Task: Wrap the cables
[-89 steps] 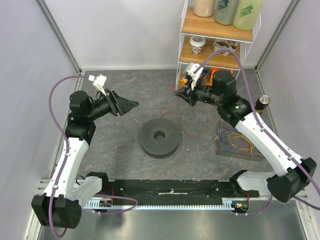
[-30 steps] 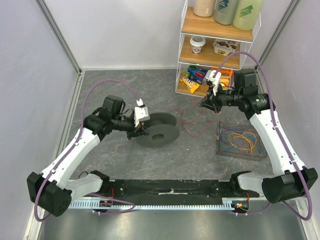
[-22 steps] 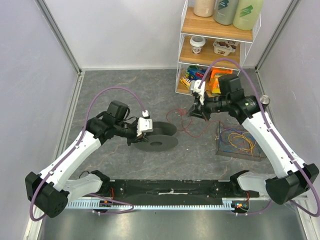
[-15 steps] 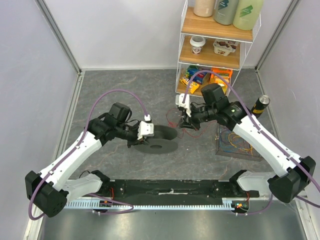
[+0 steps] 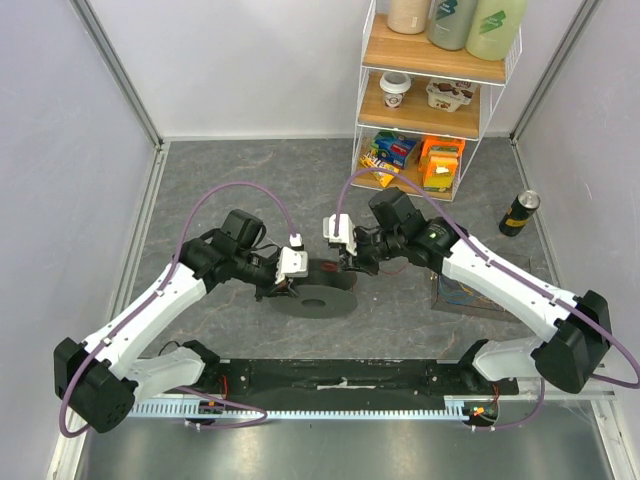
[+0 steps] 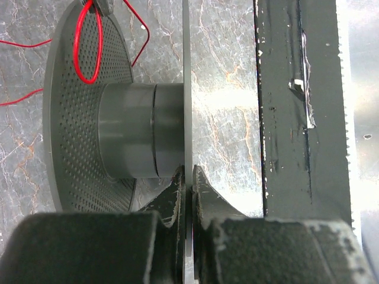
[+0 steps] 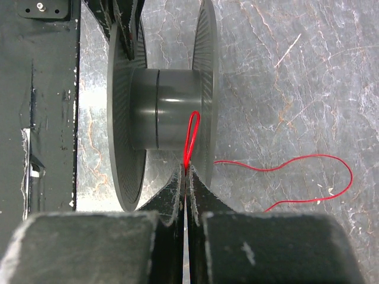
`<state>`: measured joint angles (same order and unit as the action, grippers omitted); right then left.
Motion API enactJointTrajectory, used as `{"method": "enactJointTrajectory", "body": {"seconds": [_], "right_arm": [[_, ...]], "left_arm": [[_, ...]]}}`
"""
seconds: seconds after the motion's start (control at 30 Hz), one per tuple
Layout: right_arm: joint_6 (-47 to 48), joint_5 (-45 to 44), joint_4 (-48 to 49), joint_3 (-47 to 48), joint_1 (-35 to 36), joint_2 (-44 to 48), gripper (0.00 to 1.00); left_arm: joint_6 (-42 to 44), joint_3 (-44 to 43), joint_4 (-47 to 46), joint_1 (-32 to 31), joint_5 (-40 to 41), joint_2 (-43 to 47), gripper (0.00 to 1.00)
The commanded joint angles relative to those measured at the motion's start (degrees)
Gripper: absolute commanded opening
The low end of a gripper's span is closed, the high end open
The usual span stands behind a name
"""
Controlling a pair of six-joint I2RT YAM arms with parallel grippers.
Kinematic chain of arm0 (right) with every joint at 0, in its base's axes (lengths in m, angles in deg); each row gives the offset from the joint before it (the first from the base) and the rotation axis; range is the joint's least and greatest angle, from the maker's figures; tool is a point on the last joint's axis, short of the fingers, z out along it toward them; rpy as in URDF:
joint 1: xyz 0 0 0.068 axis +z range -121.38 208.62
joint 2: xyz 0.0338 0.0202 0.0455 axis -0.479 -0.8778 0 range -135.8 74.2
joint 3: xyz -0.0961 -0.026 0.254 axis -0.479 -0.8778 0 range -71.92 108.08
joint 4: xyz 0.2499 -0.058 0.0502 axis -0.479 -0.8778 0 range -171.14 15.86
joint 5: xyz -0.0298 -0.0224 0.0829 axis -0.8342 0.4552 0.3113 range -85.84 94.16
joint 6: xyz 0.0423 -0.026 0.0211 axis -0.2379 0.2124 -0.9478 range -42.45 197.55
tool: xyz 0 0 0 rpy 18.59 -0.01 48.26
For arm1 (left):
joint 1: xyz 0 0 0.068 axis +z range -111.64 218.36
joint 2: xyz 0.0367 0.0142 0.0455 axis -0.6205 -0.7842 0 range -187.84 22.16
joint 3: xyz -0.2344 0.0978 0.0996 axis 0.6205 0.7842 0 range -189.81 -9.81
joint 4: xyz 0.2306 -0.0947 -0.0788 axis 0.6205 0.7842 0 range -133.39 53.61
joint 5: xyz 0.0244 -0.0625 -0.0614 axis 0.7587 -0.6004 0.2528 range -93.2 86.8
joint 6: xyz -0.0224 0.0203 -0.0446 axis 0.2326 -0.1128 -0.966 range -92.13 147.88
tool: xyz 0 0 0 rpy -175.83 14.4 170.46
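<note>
The dark grey spool (image 5: 316, 295) is lifted at a tilt in the middle of the table. My left gripper (image 5: 284, 283) is shut on the rim of one flange (image 6: 187, 118). Opposite it, my right gripper (image 5: 352, 263) is shut on a thin red cable. A small loop of that cable (image 7: 190, 137) rises from the right gripper's fingertips (image 7: 186, 171) against the spool's core (image 7: 160, 118), between the two flanges. The rest of the red cable (image 7: 308, 177) trails over the table. In the left wrist view the loop (image 6: 89, 44) shows at the far flange.
A wire shelf (image 5: 430, 100) with snacks and bottles stands at the back right. A dark can (image 5: 519, 213) stands near the right wall. A shallow tray (image 5: 447, 293) lies partly under my right forearm. A black rail (image 5: 340, 378) runs along the near edge.
My right gripper has moved forward and down from near the shelf to the spool, bringing the red cable with it. The left gripper has come down and closed on the tilted spool.
</note>
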<state>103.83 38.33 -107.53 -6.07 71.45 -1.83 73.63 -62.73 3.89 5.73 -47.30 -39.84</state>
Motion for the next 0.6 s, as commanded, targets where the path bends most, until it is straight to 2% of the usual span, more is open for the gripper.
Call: {"method": "enactJointTrajectory", "body": {"seconds": [0.0,0.17,0.3,0.43,0.57], "right_arm": [[3.16,-2.26,4.29,-1.33,1.82,1.06,0.00],[3.60,-4.11,6.05,-3.53,2.96,1.06,0.00],[2.72,-4.90,7.28,-4.84,3.14,1.41,0.00],[2.28,-5.78,8.51,-5.90,3.23,2.02,0.00],[2.28,-6.31,8.95,-5.99,3.23,2.38,0.00]], "left_arm": [[1.18,0.02,-2.73,-0.25,-3.89,0.30,0.03],[-0.05,1.25,-4.48,-0.16,-4.42,0.56,0.12],[-0.84,1.60,-4.48,-0.16,-6.00,2.66,0.39],[-3.91,0.55,-4.92,1.15,-5.74,7.05,0.48],[-8.83,-2.79,-5.80,5.36,-6.70,10.31,0.52]]}}
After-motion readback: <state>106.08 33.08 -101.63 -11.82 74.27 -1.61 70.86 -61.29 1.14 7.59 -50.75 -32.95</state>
